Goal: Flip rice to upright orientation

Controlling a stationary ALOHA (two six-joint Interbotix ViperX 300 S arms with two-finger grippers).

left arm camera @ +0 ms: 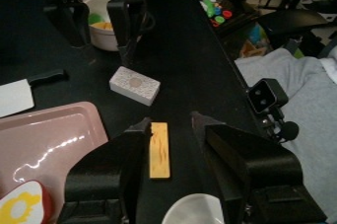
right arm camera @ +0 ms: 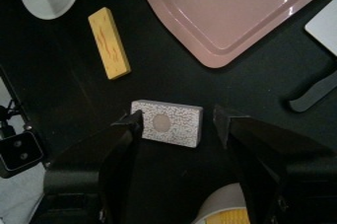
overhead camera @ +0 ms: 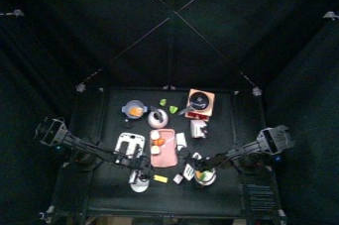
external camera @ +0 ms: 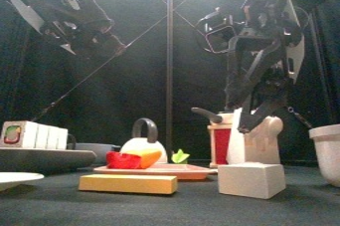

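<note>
Rice block (right arm camera: 166,122) beside wooden bar (right arm camera: 108,42) (near tray (right arm camera: 237,16)).

Dim, curtained scene lit from overhead. Glare streaks the pink tray (right arm camera: 243,11). The front view looks soft and grainy.

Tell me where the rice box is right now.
The rice box lies on the table directly beneath the right gripper, between its open jaws in the right wrist view, with the yellow block and pink tray close by.

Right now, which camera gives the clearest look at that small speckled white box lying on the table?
The right wrist view: the small speckled white box sits centred between the open right gripper jaws. The left wrist view shows it farther off, the front view side-on, and the top view only a speck.
</note>
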